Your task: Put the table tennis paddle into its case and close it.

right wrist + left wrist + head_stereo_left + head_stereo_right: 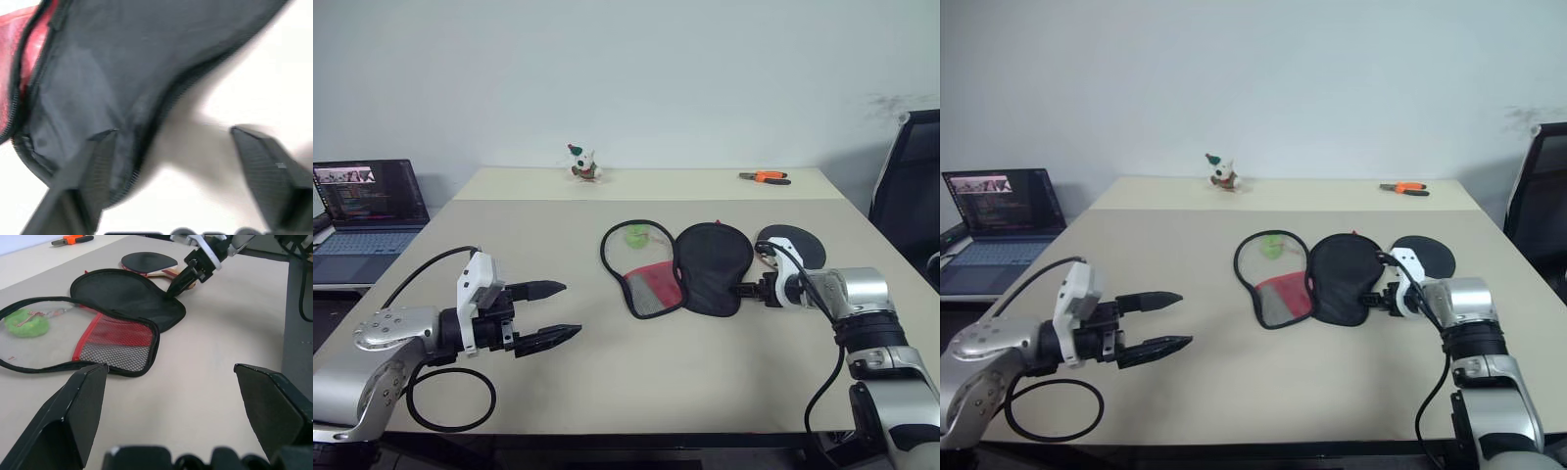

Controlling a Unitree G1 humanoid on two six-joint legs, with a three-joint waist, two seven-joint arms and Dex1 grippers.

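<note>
The case (pixel 713 264) lies unzipped and spread flat at the table's middle. One half is black fabric, and the other half (pixel 651 284) has a red panel and mesh. The table tennis paddle (pixel 795 242) rests flat just right of the case, black face up, with its handle partly hidden behind my right arm. My right gripper (pixel 741 290) is at the narrow near end of the black half. It is open, with its fingers (pixel 105 147) spread over the case's zip edge and holding nothing. My left gripper (pixel 553 311) hovers open well left of the case.
A green object (pixel 636 235) lies in the case's mesh half. Orange pliers (pixel 765 177) and a small toy figure (pixel 583 164) sit at the table's far edge. A laptop (pixel 367 211) stands at the left and a black chair (pixel 911 186) at the right. A black cable loop (pixel 450 399) lies near the front left.
</note>
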